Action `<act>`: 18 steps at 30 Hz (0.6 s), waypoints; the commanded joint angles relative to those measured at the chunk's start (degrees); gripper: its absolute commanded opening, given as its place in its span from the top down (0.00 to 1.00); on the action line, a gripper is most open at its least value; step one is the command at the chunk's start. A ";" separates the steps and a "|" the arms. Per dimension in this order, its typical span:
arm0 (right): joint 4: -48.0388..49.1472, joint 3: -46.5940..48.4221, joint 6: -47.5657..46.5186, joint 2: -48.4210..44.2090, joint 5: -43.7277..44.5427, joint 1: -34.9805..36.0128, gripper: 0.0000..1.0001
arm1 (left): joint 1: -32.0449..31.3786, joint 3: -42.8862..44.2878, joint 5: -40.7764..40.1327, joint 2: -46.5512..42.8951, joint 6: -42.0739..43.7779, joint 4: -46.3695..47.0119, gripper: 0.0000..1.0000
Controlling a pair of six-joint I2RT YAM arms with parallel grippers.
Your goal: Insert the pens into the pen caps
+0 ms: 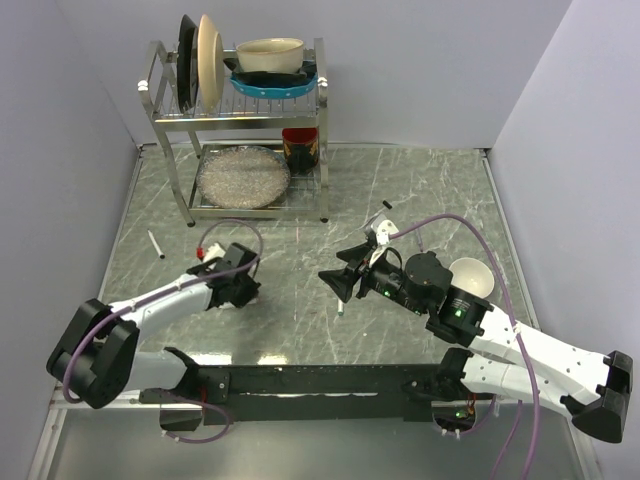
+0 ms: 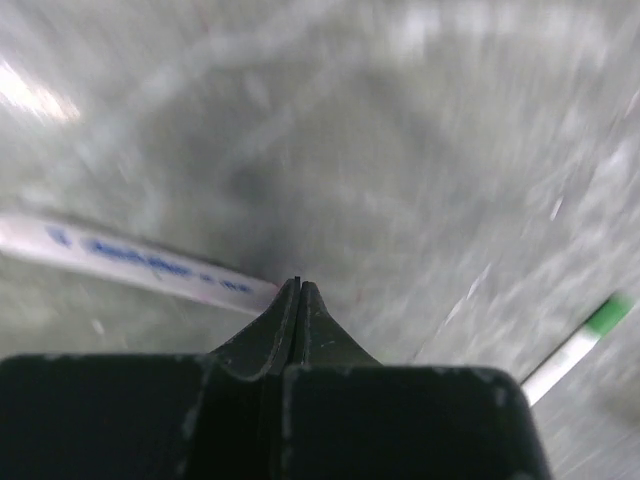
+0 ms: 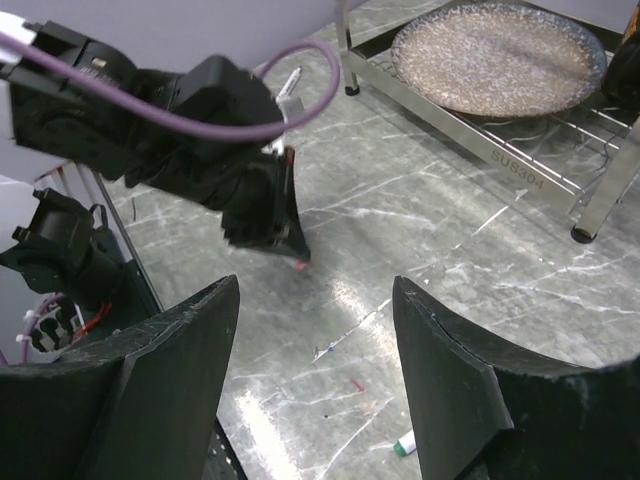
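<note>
My left gripper (image 1: 243,288) is shut, low over the table left of centre. In the left wrist view its fingertips (image 2: 298,287) meet at the end of a whitish pen (image 2: 130,262) with blue print; I cannot tell whether they pinch it. The right wrist view shows this gripper (image 3: 288,240) with a pink tip (image 3: 300,263) under it. My right gripper (image 1: 335,282) is open and empty, facing the left one (image 3: 316,290). A green-ended pen (image 1: 341,305) lies just below it, and also shows in both wrist views (image 2: 580,345) (image 3: 403,444). Another pen (image 1: 157,244) lies at the far left. A small black piece (image 1: 386,204) lies behind the right arm.
A metal dish rack (image 1: 240,120) stands at the back with plates, a bowl and a speckled dish (image 3: 490,55). A white bowl (image 1: 470,275) sits by the right arm. Grey walls close in on both sides.
</note>
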 commanded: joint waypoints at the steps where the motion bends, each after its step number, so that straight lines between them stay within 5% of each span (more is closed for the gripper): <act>1: 0.36 1.82 -0.49 -1.26 1.46 0.29 0.30 | -7.12 -0.32 -0.35 -2.89 -3.49 -5.17 0.99; 8: -1.23 2.62 -0.05 -2.31 2.08 0.29 0.30 | -9.26 5.38 -9.04 -10.71 -12.17 -17.54 0.99; 11: -1.58 2.70 0.74 -2.67 1.99 0.38 0.30 | -8.38 7.85 -12.31 -12.56 -18.85 -23.10 0.71; 12: -2.01 2.79 0.83 -2.75 2.17 0.29 0.30 | -7.94 8.20 -13.10 -12.83 -20.62 -26.33 0.53; 18: -2.54 2.35 1.71 -4.25 1.99 0.29 0.30 | 2.77 6.28 -6.45 -13.45 -26.27 -28.67 0.44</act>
